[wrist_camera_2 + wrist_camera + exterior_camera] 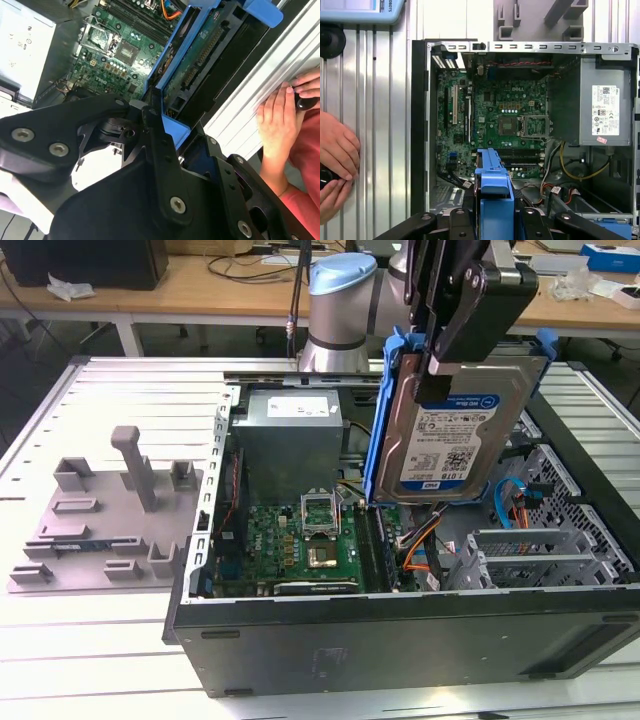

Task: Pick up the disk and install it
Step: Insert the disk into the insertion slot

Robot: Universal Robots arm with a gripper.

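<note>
The robot's black gripper [441, 358] is shut tight on the top end of the flat silver disk [460, 440], the one with the white-and-blue label and the bright blue plastic frame around it. In the second wrist view the black fingers [157, 145] sit on both sides of the blue frame. The disk is up in the air and touches nothing but the gripper. It hangs almost straight up and down, tipped just a little. Its long way points down into the big open black computer case [400, 625], and its label side faces out in the exterior view.

Under the low end of the disk are some orange wires [425, 535] and the edge of the green circuit board [300, 540]. The grey metal cage [540, 550] with slots lies lower down, toward the exterior view's right of the disk, near it but apart. The grey metal power box [290, 435] stands toward the exterior view's left of the disk. The disk is not in any slot yet.

Outside the case, a person's hand [337, 150] rests on the ribbed silver table [380, 100] and holds a small black thing. Far to the exterior view's left, a grey plastic plate with pegs [110, 520] lies on the table
</note>
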